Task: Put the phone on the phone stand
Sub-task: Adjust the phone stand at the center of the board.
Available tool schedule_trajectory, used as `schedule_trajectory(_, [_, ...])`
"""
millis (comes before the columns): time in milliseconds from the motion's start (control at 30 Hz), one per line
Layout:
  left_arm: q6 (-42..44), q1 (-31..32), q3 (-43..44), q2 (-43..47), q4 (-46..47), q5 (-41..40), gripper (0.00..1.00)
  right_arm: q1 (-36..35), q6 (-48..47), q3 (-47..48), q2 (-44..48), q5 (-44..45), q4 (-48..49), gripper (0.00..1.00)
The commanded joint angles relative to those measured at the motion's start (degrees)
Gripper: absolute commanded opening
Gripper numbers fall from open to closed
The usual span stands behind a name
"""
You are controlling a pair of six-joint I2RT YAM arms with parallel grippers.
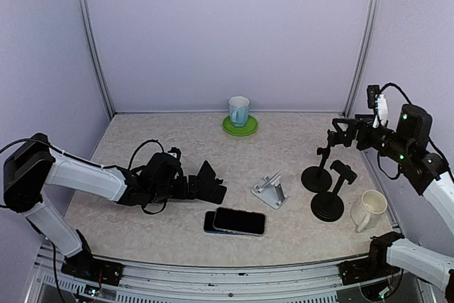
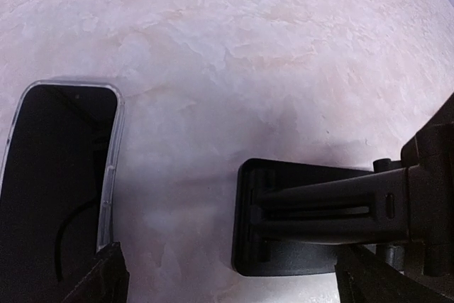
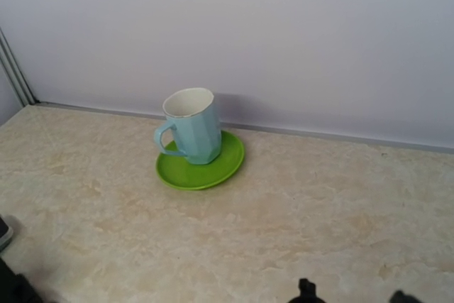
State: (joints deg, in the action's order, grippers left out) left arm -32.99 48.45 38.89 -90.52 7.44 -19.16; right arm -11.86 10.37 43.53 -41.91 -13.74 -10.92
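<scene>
The phone (image 1: 235, 221), dark in a clear case, lies flat near the table's front edge, and its end shows at the left of the left wrist view (image 2: 60, 189). The silver phone stand (image 1: 269, 191) sits just right of it and stands bare. My left gripper (image 1: 213, 184) rests low on the table just left of and behind the phone, open, its dark fingers (image 2: 106, 278) at the bottom corners. A black ribbed piece (image 2: 312, 218) lies on the table between them; I cannot tell what it is. My right gripper (image 1: 339, 133) hangs open above the right side.
Two black round-based stands (image 1: 319, 175) (image 1: 330, 204) are at the right, with a white mug (image 1: 369, 209) beside them. A blue mug (image 3: 191, 127) sits on a green saucer (image 3: 230, 164) by the back wall.
</scene>
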Motion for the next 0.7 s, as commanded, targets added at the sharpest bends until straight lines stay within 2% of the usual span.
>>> schedule_trajectory(0, [1.5,-1.3,3.5,-2.3,2.5,-2.0,0.99,0.6,0.2,0.4,-0.3,-0.7,0.8,1.0])
schedule_trajectory(300, [3.9,-3.6,9.0,-6.4,2.3,-1.6,0.99,0.6,0.2,0.3,-0.5,-0.6,0.9,1.0])
schedule_trajectory(667, [3.2,-3.8,4.0,-0.7,2.1,-1.1,0.99,0.6,0.5,-0.6,-0.1,-0.7,1.3,1.0])
